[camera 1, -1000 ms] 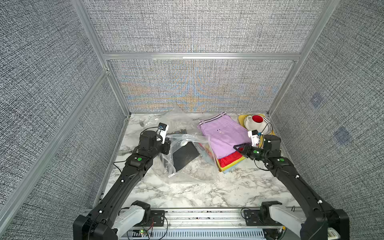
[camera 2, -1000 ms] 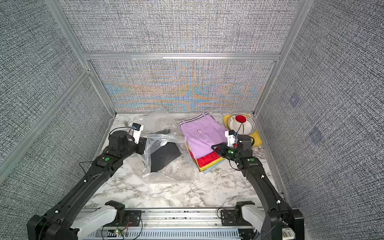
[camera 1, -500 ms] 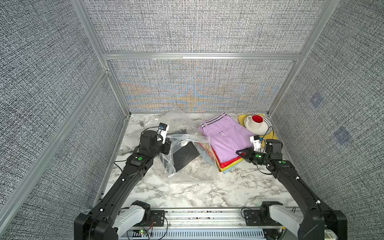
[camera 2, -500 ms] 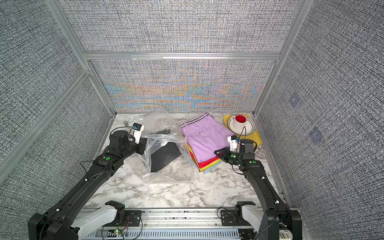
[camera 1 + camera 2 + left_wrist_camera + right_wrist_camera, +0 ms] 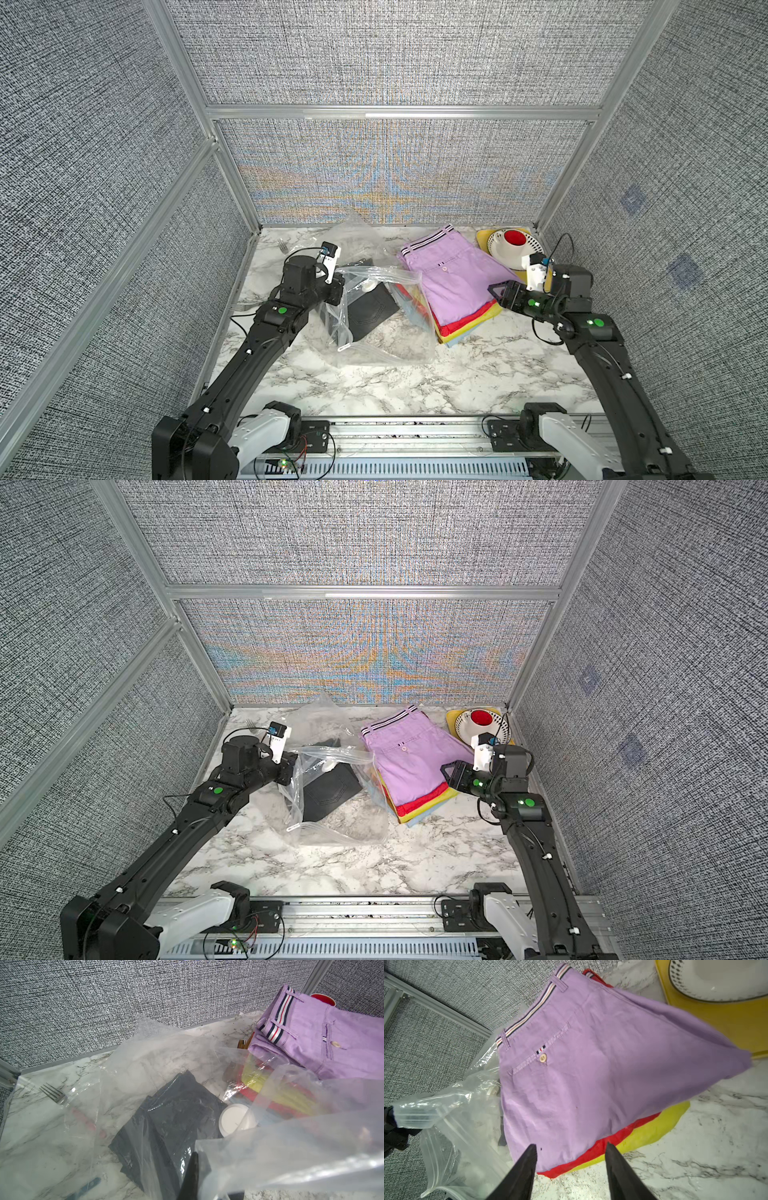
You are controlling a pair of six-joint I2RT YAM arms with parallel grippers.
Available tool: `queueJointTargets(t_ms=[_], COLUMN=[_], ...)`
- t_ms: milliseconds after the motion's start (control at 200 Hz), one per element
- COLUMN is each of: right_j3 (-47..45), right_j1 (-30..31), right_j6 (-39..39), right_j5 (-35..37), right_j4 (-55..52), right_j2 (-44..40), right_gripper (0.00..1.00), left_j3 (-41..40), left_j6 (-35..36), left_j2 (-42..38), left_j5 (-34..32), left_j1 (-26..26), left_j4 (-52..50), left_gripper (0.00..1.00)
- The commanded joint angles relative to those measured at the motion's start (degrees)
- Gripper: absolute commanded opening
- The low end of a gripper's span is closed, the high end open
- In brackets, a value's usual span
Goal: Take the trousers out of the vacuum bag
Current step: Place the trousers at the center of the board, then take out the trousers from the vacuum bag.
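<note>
The vacuum bag (image 5: 376, 332) (image 5: 332, 827) lies crumpled on the marble, its white valve disc (image 5: 234, 1122) showing. Dark grey denim trousers (image 5: 370, 309) (image 5: 166, 1126) lie inside it. My left gripper (image 5: 338, 286) (image 5: 198, 1157) is shut on the bag's raised zip edge. To the right lies a stack of trousers with the lilac pair (image 5: 453, 282) (image 5: 591, 1074) on top of red, yellow and light blue ones. Clear plastic covers the stack's left edge. My right gripper (image 5: 496, 293) (image 5: 571, 1147) stands open at the stack's near right corner, with nothing between its fingers.
A yellow tray (image 5: 484, 239) with a white perforated bowl (image 5: 515, 249) and a red thing in it stands in the back right corner, close behind my right wrist. A fork (image 5: 283, 246) (image 5: 54, 1095) lies at the back left by the wall.
My right gripper has opened and let go of the lilac trousers, drawing back a little to the right. The lilac pair now rests on the stack. The left arm has stayed put.
</note>
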Motion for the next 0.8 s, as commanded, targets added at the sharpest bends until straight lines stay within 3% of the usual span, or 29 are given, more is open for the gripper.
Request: queueJointTargets(t_ms=[0,170,330,455,651,796], right_j3=[2.69,4.42,3.67,3.70,3.03,0.51], right_j1=[3.03,16.32,33.31,42.99,51.40,52.51], right_j6=[-3.56,-1.13,1.58,3.30,9.64,16.90], right_j5=[-2.84,-4.17,1.18,6.41,19.00,26.22], right_j4=[-0.99,6.57,15.68,22.34,31.61,36.06], right_j2=[-1.29,-1.07,4.46,11.71,22.60,28.02], right_gripper=[0.58,0.63,0.65,0.66,0.65,0.65], left_j3=[1.67,4.80,8.97,11.28,12.18,12.42], left_j6=[1.15,1.82,2.29,2.93,2.50,1.76], left_j2=[0.54,2.58,5.06,6.35,6.02,5.36], left_j5=[2.53,4.86,6.65,8.00,9.34,9.66], left_j1=[0.00,-0.09,-0.27,-0.63,-1.36,-2.02], left_j4=[0.92,0.29,-1.52,-2.98,-3.36,-2.80], left_gripper=[0.00,0.00,0.00,0.00,0.00,0.00])
